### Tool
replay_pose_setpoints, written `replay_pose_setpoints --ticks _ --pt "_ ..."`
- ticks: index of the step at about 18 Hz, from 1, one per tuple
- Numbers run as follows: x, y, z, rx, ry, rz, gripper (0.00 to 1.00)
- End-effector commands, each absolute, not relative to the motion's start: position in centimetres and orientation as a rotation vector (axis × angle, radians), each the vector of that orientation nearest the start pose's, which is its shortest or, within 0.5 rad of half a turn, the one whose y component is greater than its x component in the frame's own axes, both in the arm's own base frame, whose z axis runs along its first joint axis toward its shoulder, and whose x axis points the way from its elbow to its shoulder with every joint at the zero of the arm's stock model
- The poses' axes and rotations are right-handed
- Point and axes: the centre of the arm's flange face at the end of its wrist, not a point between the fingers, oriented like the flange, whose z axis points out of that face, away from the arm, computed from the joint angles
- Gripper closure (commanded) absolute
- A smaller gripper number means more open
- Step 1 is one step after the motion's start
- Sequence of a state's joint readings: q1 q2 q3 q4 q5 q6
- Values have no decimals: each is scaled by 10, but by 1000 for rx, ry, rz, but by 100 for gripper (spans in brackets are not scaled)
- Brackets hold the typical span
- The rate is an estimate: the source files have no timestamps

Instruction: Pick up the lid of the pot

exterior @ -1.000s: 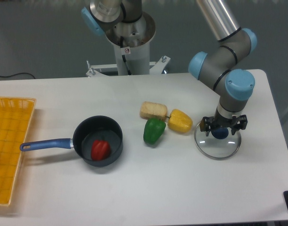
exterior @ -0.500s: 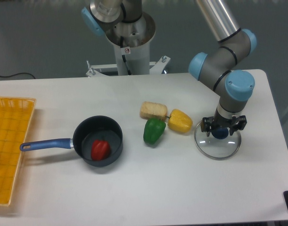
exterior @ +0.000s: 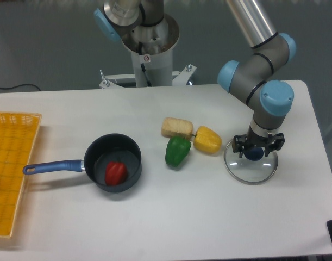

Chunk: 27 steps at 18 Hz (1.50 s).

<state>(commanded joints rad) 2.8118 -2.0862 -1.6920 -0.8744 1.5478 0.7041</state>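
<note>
Looking in from my end, I take the near side first: the orange crate (exterior: 11, 163) stands at the left edge of the table (exterior: 155, 228), and the dark pan (exterior: 130, 173) sits beyond it with a red pepper-like piece (exterior: 116, 173) inside and its blue handle (exterior: 54, 166) pointing back toward the crate. Across on the right is my target, the pot lid (exterior: 249, 173), lying flat on the table with its glass showing and its blue knob (exterior: 254, 154) on top. My gripper (exterior: 257, 149) is down over it, one finger on each side of the knob. The fingers stand close in, but from this view I can't tell whether they are clamped on the knob or stop just short of it.

Farther back are the green pepper (exterior: 178, 151), the yellow one (exterior: 207, 140) with its edge near the lid, and the bread-like block (exterior: 177, 128). Beyond them the arm (exterior: 155, 41) reaches in from the top of my view.

As I judge it, the reach and the lining up are done, and I'm at the grasp. I see no lift: the lid's rim looks down on the table all round. What's left is to make sure of the hold, then raise the lid straight up.
</note>
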Motion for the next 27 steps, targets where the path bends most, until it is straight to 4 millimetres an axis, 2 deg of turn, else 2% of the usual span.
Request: replay_pose_setpoints --ticks 10,13,17,23,27 --pt "-552 332 208 -2972 -831 62 33" --pt "-552 332 209 -2969 -835 64 46" --pt "-552 333 211 -2967 -834 69 52" --pt "-552 337 232 -2949 -821 108 57" --pt "-546 344 246 -2941 -792 120 60"
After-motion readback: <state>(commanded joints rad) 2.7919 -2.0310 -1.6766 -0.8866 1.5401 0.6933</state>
